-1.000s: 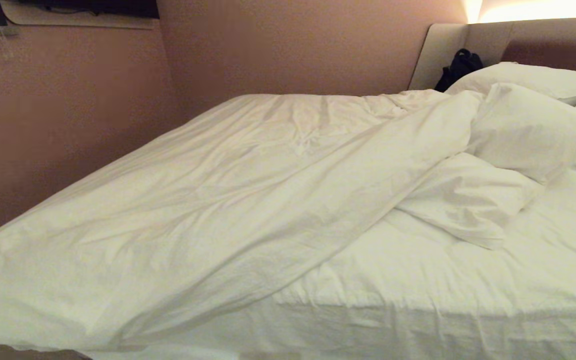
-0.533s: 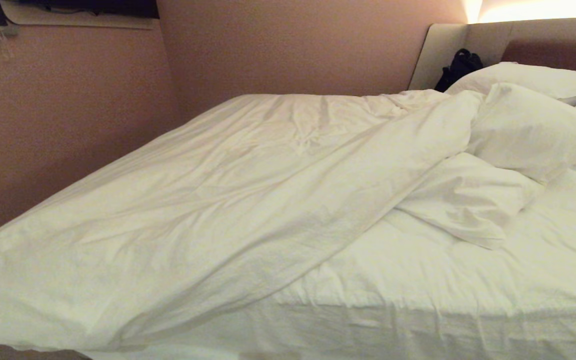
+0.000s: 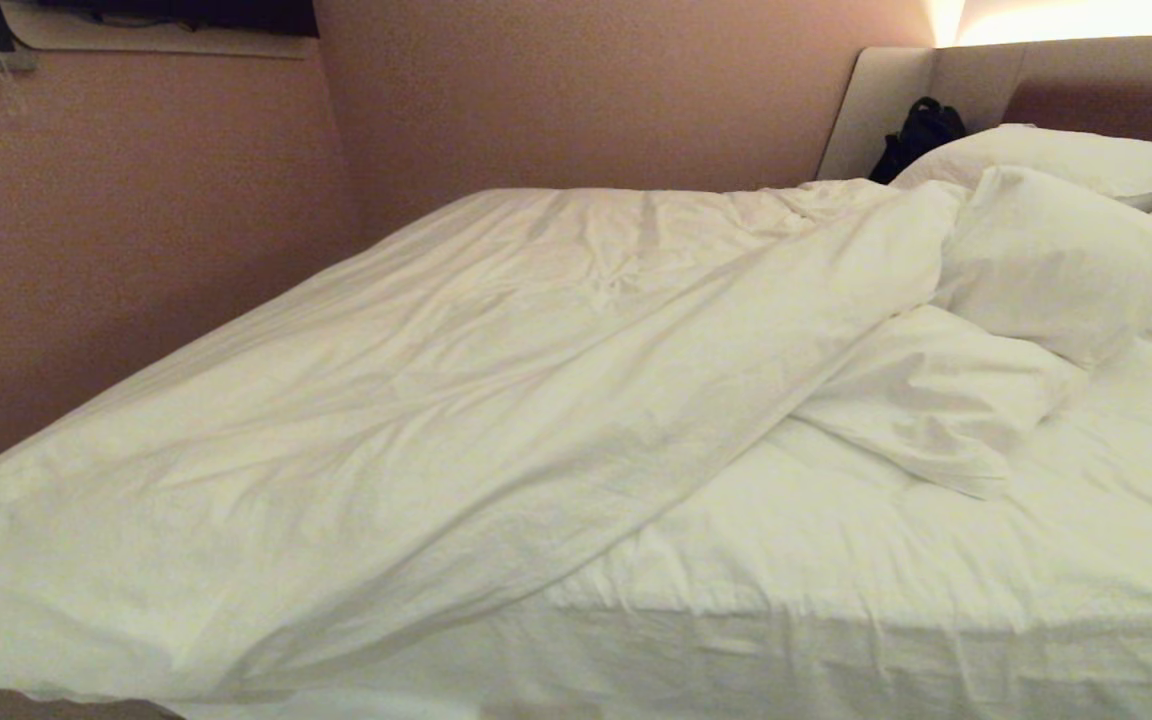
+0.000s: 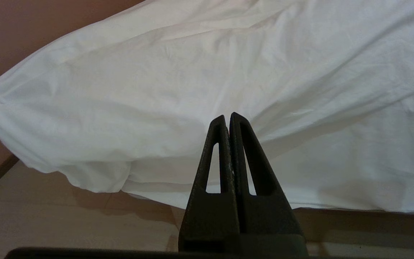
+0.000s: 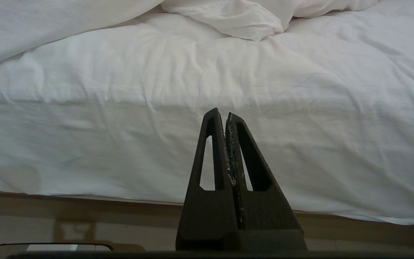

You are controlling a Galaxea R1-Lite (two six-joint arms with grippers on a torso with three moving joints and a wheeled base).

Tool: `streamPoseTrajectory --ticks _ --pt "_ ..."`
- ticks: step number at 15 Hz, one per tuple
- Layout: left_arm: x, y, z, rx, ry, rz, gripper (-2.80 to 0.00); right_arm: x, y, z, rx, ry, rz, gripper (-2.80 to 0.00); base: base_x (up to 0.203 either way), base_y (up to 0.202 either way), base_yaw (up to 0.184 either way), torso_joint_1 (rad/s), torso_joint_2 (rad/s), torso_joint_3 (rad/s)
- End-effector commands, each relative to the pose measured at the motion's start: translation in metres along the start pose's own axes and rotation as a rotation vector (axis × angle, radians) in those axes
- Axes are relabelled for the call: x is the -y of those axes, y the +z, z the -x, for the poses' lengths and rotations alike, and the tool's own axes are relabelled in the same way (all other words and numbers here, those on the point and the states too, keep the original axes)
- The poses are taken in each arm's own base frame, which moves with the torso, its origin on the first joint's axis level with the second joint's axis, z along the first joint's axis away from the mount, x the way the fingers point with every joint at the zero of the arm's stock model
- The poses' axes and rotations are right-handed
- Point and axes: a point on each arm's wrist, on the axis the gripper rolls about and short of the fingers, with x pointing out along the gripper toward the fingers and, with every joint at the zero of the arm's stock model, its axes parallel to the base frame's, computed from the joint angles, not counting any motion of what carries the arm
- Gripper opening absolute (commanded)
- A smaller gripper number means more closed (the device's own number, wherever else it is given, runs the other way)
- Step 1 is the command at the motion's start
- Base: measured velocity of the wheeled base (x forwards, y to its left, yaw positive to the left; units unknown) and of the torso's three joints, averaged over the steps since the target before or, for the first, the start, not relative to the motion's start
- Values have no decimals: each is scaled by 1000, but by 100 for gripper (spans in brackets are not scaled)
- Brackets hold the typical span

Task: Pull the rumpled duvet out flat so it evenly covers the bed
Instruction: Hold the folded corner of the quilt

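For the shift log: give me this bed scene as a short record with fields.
duvet: the duvet lies rumpled and bunched toward the robot's left, its near corner hanging off the bed's edge
bed: the bed has its right part uncovered, white sheet showing
pillows: the pillows are piled loosely by the headboard
other: black bag against the headboard
left gripper: left gripper low in front of the hanging duvet corner, jaws shut, empty
right gripper: right gripper low, facing the mattress side, jaws shut, empty
task state: duvet not yet spread
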Motion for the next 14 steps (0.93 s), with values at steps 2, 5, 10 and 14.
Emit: streamPoseTrajectory --ticks 2,5,10,14 --pt "0 0 0 -1 3 1 -280 0 0 0 0 0 0 -280 0 0 0 0 0 0" --pt "0 0 0 -1 0 -2 -280 0 0 0 0 0 0 -280 0 0 0 0 0 0" --pt "0 0 0 1 3 6 -280 0 0 0 0 0 0 -280 0 -152 0 5 2 4" --pt "0 0 0 2 5 10 -280 0 0 0 0 0 0 -280 0 -192 -1 1 2 0"
